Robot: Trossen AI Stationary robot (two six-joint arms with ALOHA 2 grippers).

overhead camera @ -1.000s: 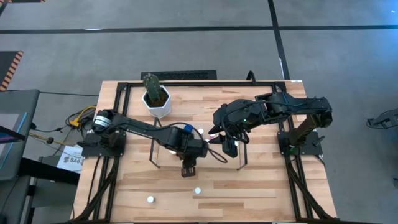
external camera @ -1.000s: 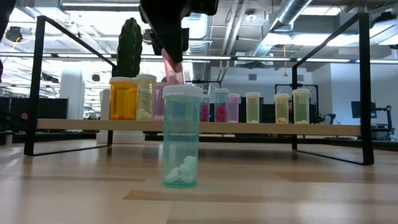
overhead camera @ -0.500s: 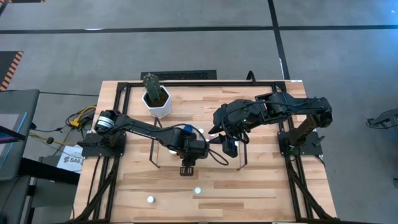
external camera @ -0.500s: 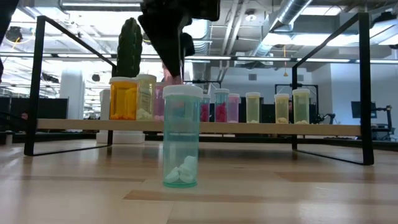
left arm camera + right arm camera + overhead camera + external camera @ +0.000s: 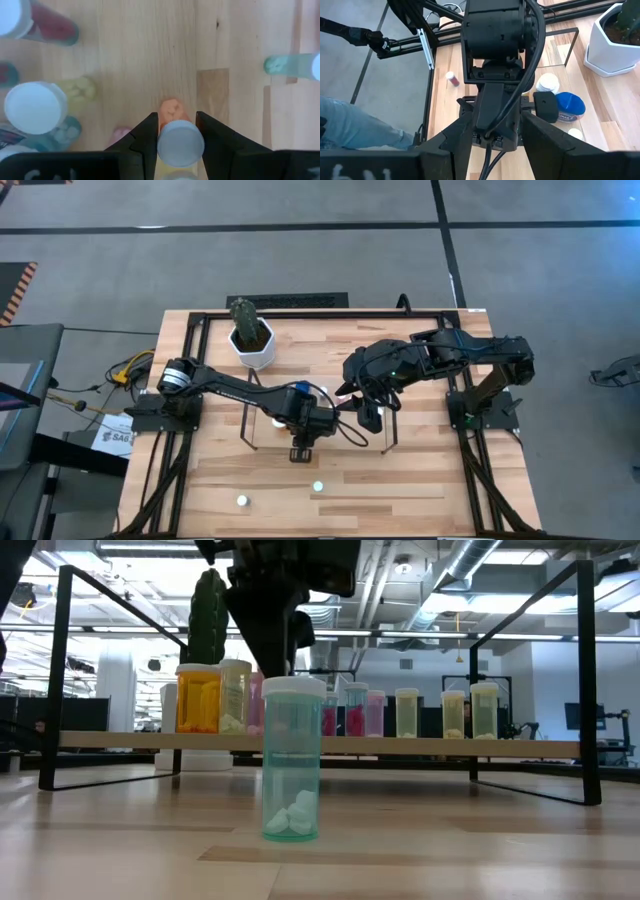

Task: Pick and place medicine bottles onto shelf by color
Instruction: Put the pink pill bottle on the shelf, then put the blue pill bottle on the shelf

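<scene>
Lowered since a second ago, left fingers (image 5: 150, 135) pinch an orange bottle (image 5: 177, 140) over the shelf (image 5: 330, 746); right fingers (image 5: 455, 137) spread.

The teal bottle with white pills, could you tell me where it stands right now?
In the low view the teal bottle stands upright on the table, left of centre, in front of the shelf and its row of bottles.

Wooden table (image 5: 420, 480), shelf (image 5: 330, 745), cactus pot (image 5: 253, 348), bottles (image 5: 290, 758)

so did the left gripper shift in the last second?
Yes. In the high view the left gripper has crept toward the shelf; in the low view it sank, its pink bottle no longer showing.
</scene>
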